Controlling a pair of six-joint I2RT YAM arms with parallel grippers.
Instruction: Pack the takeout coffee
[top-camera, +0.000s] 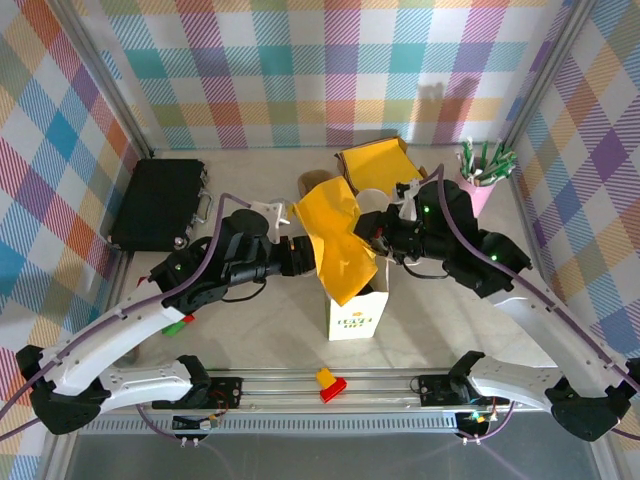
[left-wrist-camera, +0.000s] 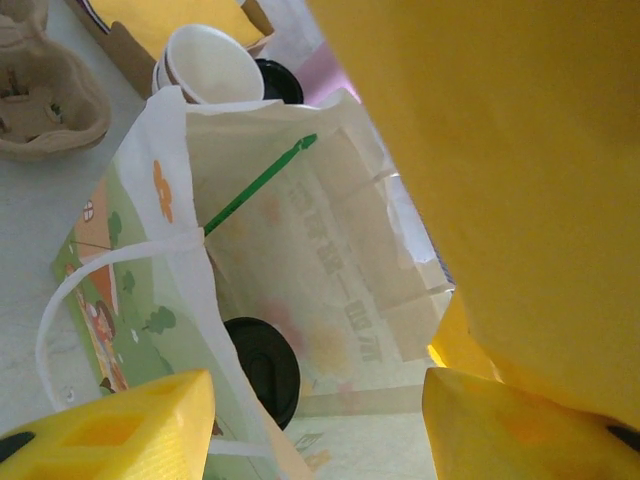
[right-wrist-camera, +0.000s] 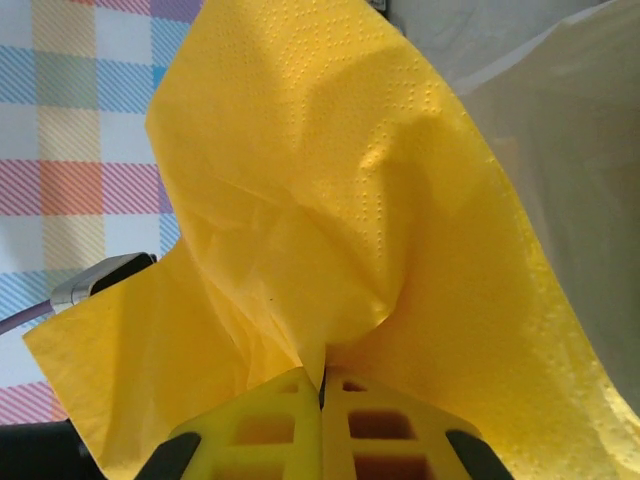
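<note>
Seen from above, a white paper bag (top-camera: 355, 310) stands upright near the middle of the tabletop's near edge, between the two arms. The right gripper (right-wrist-camera: 322, 385) is clenched on a corner of a yellow napkin (top-camera: 335, 235), which hangs over the bag's mouth. The left gripper (left-wrist-camera: 315, 390) is above the bag with its yellow fingers apart. The bag's wall and handle lie below them and are not pinched.

In the left wrist view, a black round lid (left-wrist-camera: 262, 368) lies low inside the bag. It is probably the takeout coffee, though the cup under the lid is hidden. A green stirrer (left-wrist-camera: 260, 185) leans inside the bag above it.

The coffee is likely light, with thin paper walls that give under a squeeze and a press-on lid that could pop off. It is best held around the body just below the lid, gently, and kept upright.

The bag carries a green printed line on its front and a cartoon countryside scene. Faint characters show through the paper from inside. None of the printing can be read.

A pink cup of straws (top-camera: 482, 178) sits towards the far right corner. A black case (top-camera: 160, 203) lies by the left edge.
</note>
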